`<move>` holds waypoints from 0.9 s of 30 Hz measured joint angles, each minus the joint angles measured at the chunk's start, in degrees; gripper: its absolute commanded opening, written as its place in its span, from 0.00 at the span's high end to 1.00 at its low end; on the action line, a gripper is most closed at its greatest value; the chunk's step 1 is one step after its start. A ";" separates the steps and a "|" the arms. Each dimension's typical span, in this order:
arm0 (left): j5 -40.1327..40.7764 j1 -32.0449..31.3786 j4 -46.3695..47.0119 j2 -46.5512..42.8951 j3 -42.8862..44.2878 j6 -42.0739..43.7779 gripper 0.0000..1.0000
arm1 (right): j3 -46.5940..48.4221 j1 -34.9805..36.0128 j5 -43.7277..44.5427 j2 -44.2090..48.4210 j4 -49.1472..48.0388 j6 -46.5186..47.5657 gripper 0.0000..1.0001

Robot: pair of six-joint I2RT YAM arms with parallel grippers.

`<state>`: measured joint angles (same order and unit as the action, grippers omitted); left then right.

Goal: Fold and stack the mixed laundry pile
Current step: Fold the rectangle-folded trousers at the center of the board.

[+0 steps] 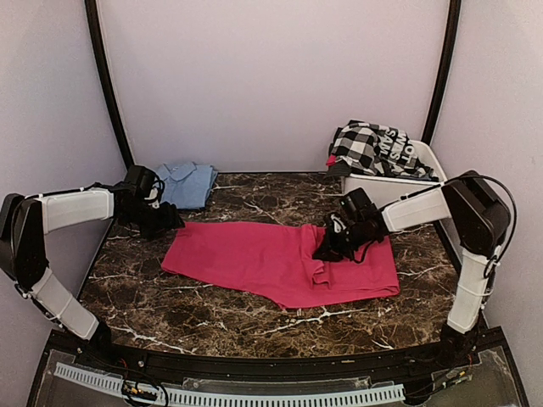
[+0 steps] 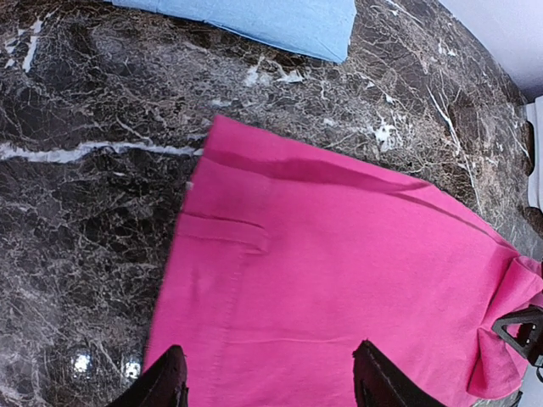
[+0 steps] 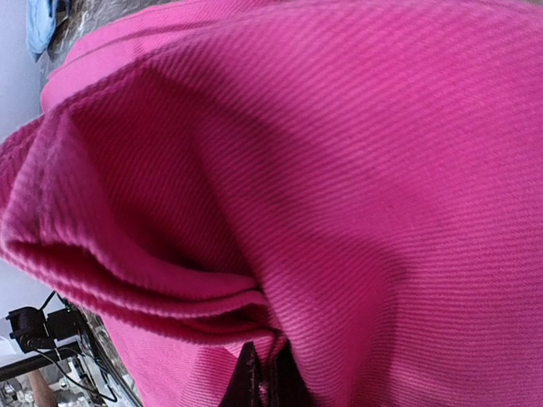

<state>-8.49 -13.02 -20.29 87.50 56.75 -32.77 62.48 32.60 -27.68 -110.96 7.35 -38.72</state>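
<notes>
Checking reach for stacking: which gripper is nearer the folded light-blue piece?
Left. The left gripper hovers just beside the light-blue piece; the right gripper pinches the pink cloth far off.

- Overhead view: bright, soft, even light; only faint shadows on the marble worktop (image 1: 254, 309).
- Left wrist view: two small glare spots on the worktop just beside the pink cloth (image 2: 339, 280); frame edges bowed.
- Right wrist view: cloth weave sharp; left-edge background blurred.

Middle of table (image 1: 212, 314): magenta-pink cloth (image 1: 254, 259), spread mostly flat, a fold bunched up near its right end. Far-left corner: light-blue piece (image 1: 188, 182), folded. Far right: black-and-white checked garment (image 1: 369, 148), heaped.
</notes>
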 measured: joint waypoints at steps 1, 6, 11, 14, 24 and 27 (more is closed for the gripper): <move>0.07 0.00 0.00 -0.02 0.00 -0.04 0.34 | -1.92 -1.31 -0.15 1.53 0.24 0.57 1.00; 0.07 0.00 0.37 -0.11 -1.01 -0.20 0.35 | -8.07 -8.57 0.11 8.76 5.86 4.37 1.00; -1.70 0.00 2.19 1.90 -1.42 0.44 0.42 | -7.61 -11.39 2.21 13.49 11.61 8.13 1.00; -4.50 0.00 5.11 4.74 -1.99 0.44 0.46 | -5.60 -11.17 1.66 15.69 13.35 8.85 1.00; -13.29 -3.39 16.15 10.14 -5.44 -1.01 0.58 | 4.42 -4.31 -0.87 18.97 12.74 4.20 1.00; -14.75 -4.04 19.26 11.43 -6.05 -1.40 0.66 | 7.37 -1.03 -1.20 17.75 11.61 1.55 1.00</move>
<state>-23.24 -17.06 -1.04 98.94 50.70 -34.17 69.84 31.57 -28.88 -93.21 18.96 -37.17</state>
